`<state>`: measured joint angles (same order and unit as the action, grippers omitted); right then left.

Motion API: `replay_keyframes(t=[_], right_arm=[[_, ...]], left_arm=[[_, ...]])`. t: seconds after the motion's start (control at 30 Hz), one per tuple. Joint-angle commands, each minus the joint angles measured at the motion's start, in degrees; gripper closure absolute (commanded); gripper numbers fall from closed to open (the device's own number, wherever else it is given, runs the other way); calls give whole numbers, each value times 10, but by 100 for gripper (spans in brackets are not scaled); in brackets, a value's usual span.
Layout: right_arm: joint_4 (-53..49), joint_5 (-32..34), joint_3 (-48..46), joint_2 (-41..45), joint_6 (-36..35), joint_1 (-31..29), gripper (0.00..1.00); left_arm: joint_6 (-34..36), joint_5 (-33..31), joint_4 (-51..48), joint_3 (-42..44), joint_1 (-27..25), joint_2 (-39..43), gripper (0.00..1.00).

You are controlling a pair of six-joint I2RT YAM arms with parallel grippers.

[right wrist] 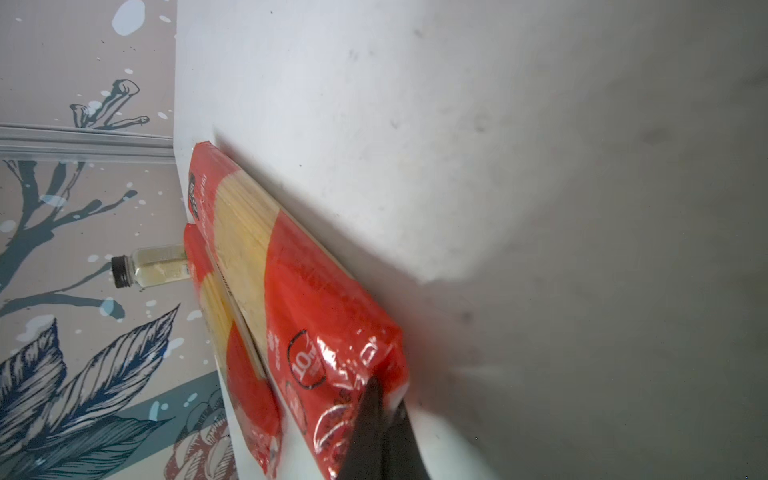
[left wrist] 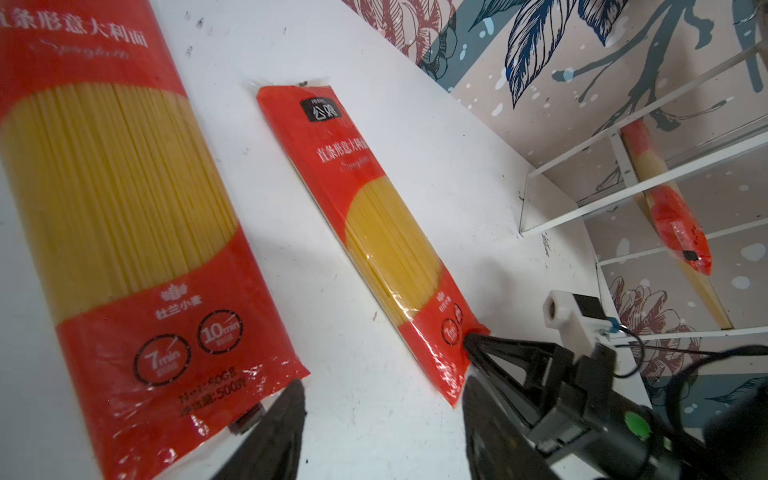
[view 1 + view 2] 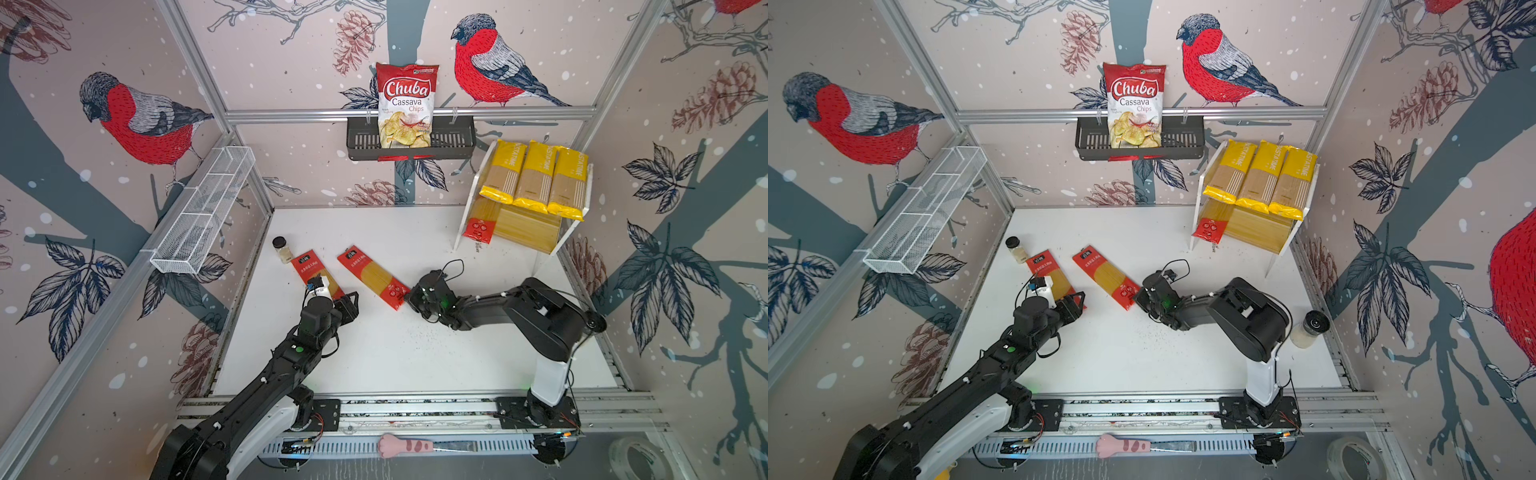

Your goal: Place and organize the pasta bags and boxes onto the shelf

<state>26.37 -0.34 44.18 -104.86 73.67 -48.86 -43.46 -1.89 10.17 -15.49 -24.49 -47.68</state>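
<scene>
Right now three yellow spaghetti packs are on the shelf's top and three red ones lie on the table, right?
Only two red packs lie on the table; the third red pack is on the shelf's lower board, as both top views show.

Chips bag (image 3: 406, 106): "Chuba Cassava Chips"; red packet (image 2: 124, 208): "7min", "10min".

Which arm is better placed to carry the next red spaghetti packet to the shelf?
Right: the right jaws are shut on the middle red packet, and the shelf stands on that side. The left jaws are open.
</scene>
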Motion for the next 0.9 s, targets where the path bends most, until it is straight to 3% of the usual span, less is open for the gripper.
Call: replay_keyframes(t=[0.0, 0.23, 0.33, 0.5, 0.87], right_arm=[[-38, -10, -24, 40, -87, -9, 96], [-137, -21, -10, 83, -222, -109, 93], [-94, -97, -15, 94, -260, -125, 86], [-98, -136, 5, 118, -318, -113, 67], [-103, -160, 49, 69, -340, 7, 60]], left_arm=[[4, 29, 39, -4, 1, -20, 40], [9, 43, 73, -13, 1, -72, 40], [16, 27, 60, -19, 1, -71, 40], [32, 11, 33, -27, 1, -59, 40], [21, 49, 77, -19, -10, -106, 40]])
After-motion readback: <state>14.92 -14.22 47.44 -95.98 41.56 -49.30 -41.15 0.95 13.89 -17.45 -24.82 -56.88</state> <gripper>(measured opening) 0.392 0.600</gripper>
